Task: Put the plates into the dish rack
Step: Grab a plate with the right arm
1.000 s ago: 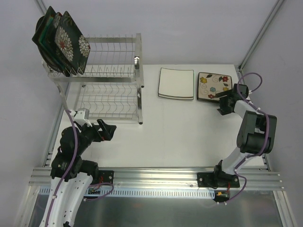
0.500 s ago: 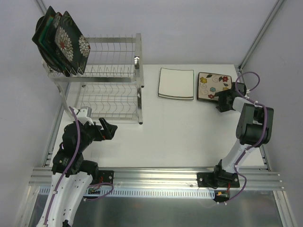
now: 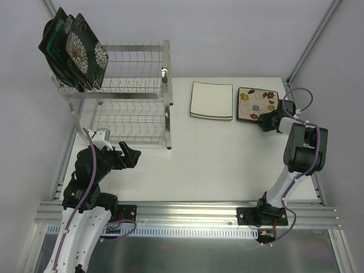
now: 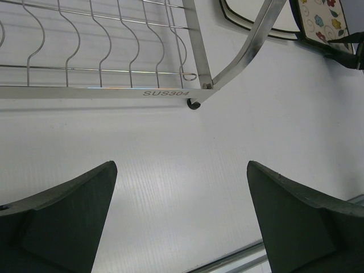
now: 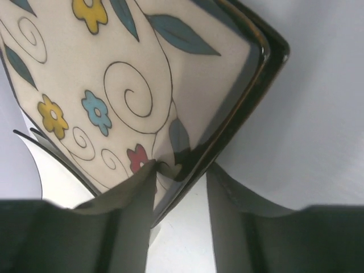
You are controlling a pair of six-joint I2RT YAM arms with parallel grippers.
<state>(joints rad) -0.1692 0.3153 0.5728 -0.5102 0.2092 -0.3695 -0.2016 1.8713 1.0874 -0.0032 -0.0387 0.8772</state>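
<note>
Bottom left of the overhead view: left gripper sits well above the table just in front of the rack, fingers wide apart, holding nothing; its wrist view shows only bare table and the rack's bottom rail.

Right side, mid-height: right gripper is at the near right corner of the flower plate — in the wrist view a finger stands on either side of the dark rim, so it straddles the edge; can't tell if it's actually pinching yet. Plate lies flat on another plate; white plate is just beside it, to the left.

Upper left, furthest back: dark plates stand upright at the far left end of the rack's top tier.

So I'd call this the grab on the flower plate; next it needs a firm squeeze, a lift, then a carry left to an open slot — that thin rim grip looks slippy to me.
</note>
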